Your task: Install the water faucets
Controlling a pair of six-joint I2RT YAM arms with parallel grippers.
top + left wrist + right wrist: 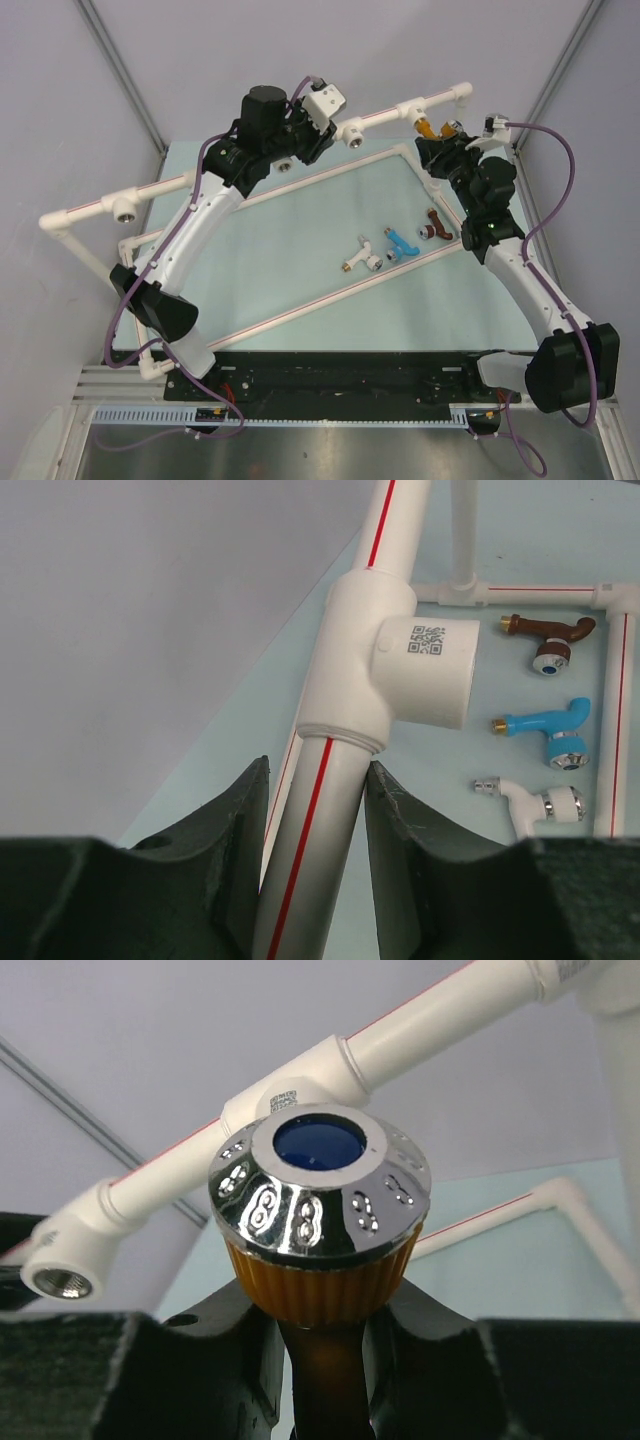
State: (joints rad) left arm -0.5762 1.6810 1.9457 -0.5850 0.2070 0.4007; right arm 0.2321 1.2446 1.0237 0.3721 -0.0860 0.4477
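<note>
- Left gripper (318,790): jaws clamped on white pipe (300,880), 11 o'clock.
- Right gripper (325,1350): grips orange faucet (312,1295) beside socket (290,1095), 1 o'clock.
- White faucet (362,252), blue faucet (402,243), brown faucet (436,230): on table (250,270), 3 o'clock.

A raised pipe rail (390,110) runs along the far side of the table (250,260). The left gripper (318,790) is clamped around the rail just beside a T-socket (370,650), and the right gripper (325,1340) holds one tap (318,1210) in front of the rail near its right end. Inside a flat pipe frame (330,297) on the table, right of centre, a left tap (358,252), a middle tap (403,243) and a right tap (436,228) lie in a row, apart from each other.
</note>
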